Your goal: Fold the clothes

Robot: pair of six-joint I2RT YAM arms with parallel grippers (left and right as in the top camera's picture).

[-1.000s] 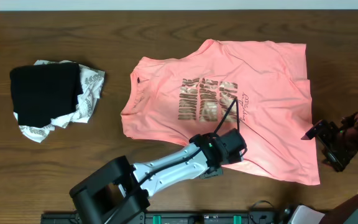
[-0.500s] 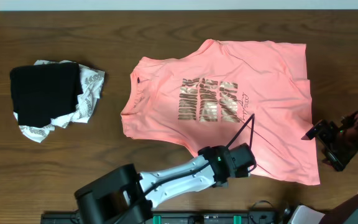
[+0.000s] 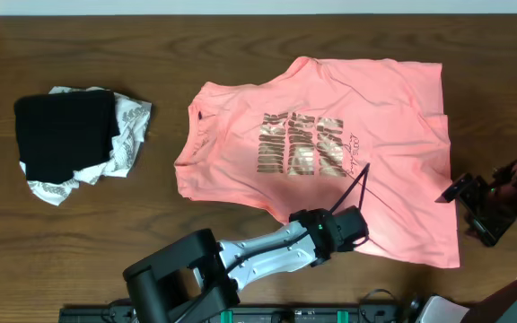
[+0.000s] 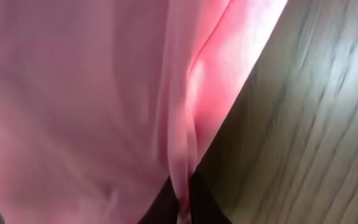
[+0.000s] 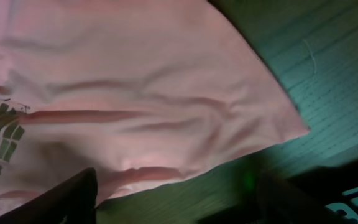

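The clothes, a salmon-pink T-shirt (image 3: 330,117) with gold lettering, lie spread flat on the wooden table, collar to the left. My left gripper (image 3: 348,224) sits at the shirt's near hem. In the left wrist view the pink fabric (image 4: 92,93) runs as a thin fold down between the dark jaws, so my left gripper (image 4: 182,210) is shut on the hem. My right gripper (image 3: 465,215) stands open just off the shirt's right edge. In the right wrist view its fingers (image 5: 67,199) straddle the shirt's corner (image 5: 135,81) without touching it.
A black folded garment (image 3: 65,135) rests on a white patterned cloth (image 3: 131,126) at the far left. Bare wood (image 3: 240,54) surrounds the shirt. The table's near edge runs just below the left arm's base.
My left gripper shut on the fabric at the shirt's near hem. The right gripper has stayed in place, still open.
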